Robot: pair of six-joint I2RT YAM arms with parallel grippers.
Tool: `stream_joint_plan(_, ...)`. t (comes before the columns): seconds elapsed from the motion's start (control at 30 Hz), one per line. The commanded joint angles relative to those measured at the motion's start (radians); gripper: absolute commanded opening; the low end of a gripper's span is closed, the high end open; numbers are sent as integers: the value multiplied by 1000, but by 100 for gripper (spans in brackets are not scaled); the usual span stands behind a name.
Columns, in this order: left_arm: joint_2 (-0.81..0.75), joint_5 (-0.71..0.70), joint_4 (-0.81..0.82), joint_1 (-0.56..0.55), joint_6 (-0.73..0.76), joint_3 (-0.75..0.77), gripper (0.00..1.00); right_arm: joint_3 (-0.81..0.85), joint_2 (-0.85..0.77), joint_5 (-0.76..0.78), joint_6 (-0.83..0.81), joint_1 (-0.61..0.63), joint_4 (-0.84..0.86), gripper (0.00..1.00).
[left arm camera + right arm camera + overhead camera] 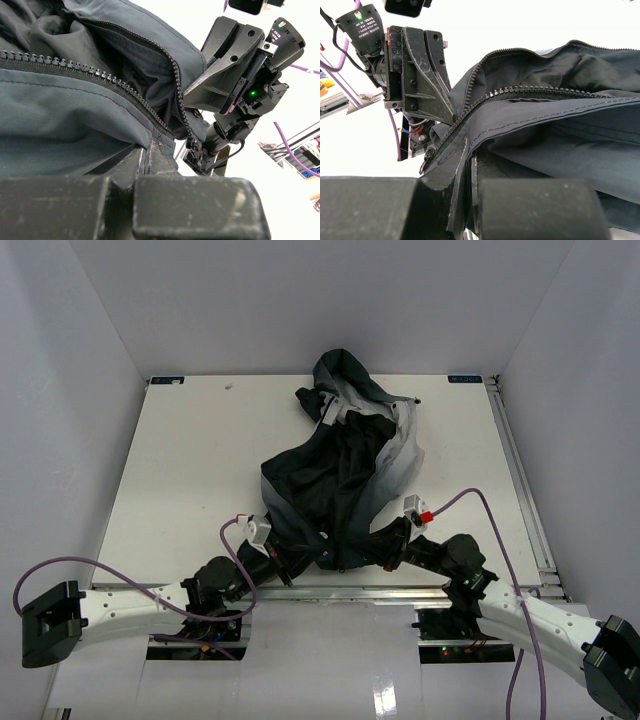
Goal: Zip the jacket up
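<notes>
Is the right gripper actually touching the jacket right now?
Touching. The right wrist view shows the right gripper shut, with an edge of the jacket pinched between its jaws.

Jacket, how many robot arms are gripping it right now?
2. The left fingers pinch the jacket at its bottom edge on one side of the open zipper. The right fingers pinch the other side, facing them. No arm is hidden.

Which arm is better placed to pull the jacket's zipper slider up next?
Probably the right: both pincers are shut on the hem of the dark navy fabric jacket, but the small black zipper pull tab hangs nearer the right pincer; the left pincer can anchor.
</notes>
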Motion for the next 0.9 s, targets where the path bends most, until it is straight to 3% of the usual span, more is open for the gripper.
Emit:
stream_joint_plan(0.0,12,16,65,1,17,-13,0,2,0,-21,17,1,77,8)
stream_joint_plan(0.87,13,68,159,1,84,-59,0,24,28,-3,50,1,66,8)
